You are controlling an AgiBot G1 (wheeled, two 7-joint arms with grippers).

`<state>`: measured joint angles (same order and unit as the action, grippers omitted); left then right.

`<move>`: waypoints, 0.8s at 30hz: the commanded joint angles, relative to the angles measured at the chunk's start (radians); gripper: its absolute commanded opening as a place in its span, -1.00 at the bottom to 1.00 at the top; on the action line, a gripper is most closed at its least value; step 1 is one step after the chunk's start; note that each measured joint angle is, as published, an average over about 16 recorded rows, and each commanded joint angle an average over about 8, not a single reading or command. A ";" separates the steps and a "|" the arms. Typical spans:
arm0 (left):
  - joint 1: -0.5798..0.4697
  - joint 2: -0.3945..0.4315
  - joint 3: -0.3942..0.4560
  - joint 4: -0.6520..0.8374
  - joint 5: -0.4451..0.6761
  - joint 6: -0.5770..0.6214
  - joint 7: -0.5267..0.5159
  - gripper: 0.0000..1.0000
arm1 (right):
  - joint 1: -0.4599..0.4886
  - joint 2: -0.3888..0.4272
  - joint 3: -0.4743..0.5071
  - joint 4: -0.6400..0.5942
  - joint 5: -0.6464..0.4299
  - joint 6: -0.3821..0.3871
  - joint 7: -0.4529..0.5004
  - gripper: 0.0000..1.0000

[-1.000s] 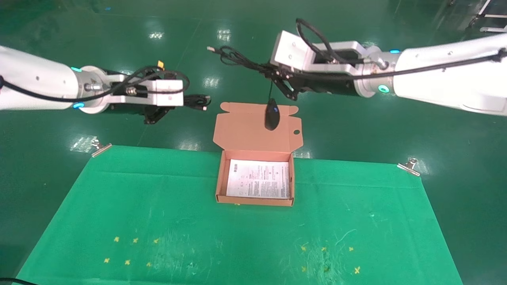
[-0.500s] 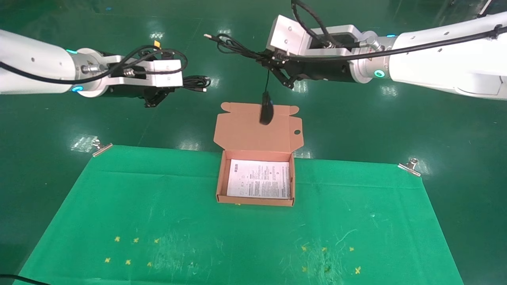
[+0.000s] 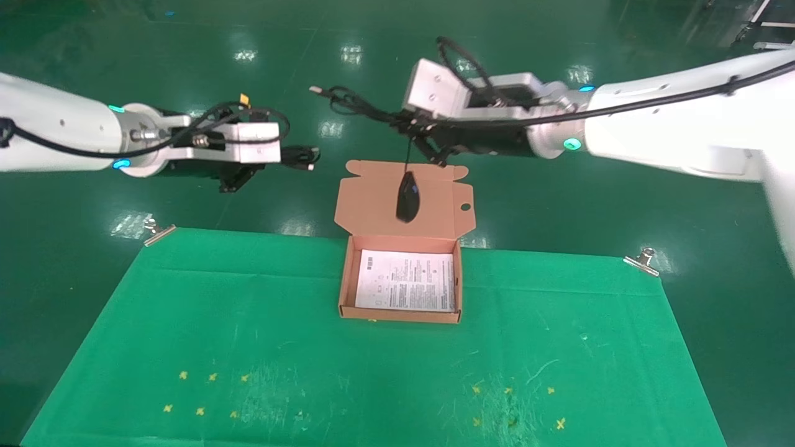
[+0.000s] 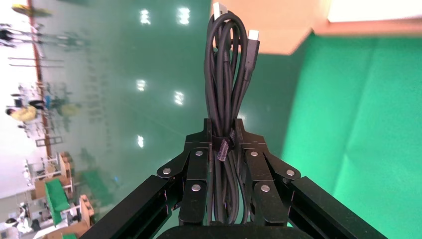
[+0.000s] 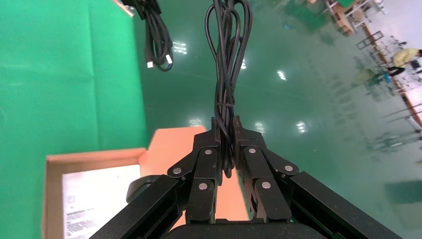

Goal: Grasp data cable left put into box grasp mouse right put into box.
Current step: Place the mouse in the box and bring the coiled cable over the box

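Note:
My left gripper [image 3: 277,160] is shut on the bundled black data cable [image 3: 300,156], held in the air left of the box; the left wrist view shows the cable [image 4: 226,64] pinched between the gripper [image 4: 224,130] fingers. My right gripper [image 3: 415,129] is shut on the mouse's bundled cord [image 3: 354,104], seen clamped in the right wrist view [image 5: 225,74] by the gripper [image 5: 225,125]. The black mouse [image 3: 407,197] dangles by its cord over the open flap lid [image 3: 372,205]. The orange box [image 3: 400,316] lies open with a white sheet [image 3: 407,282] inside.
The box stands at the far edge of a green cloth [image 3: 248,335] held by metal clips [image 3: 158,231] [image 3: 640,261]. Small yellow crosses [image 3: 199,392] mark the cloth near the front. Shiny green floor lies beyond the table.
My right gripper has moved left with the cord, and the dangling mouse has swung left and lower over the lid, nearer the box. My left gripper has shifted only slightly, still holding the cable.

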<state>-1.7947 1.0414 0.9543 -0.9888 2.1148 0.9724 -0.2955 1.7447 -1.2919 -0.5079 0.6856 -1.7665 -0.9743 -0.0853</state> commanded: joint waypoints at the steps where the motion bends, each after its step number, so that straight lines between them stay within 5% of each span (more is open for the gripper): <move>1: 0.007 -0.003 0.009 -0.007 0.017 0.011 -0.012 -1.00 | -0.007 -0.016 -0.004 -0.006 -0.002 0.003 0.011 -1.00; 24: 0.093 -0.101 0.051 -0.234 0.136 0.181 -0.266 -1.00 | -0.094 -0.073 -0.223 -0.062 0.060 0.124 0.085 -1.00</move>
<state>-1.7034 0.9437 1.0041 -1.2191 2.2480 1.1484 -0.5553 1.6506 -1.3642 -0.7294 0.6239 -1.6985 -0.8530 0.0035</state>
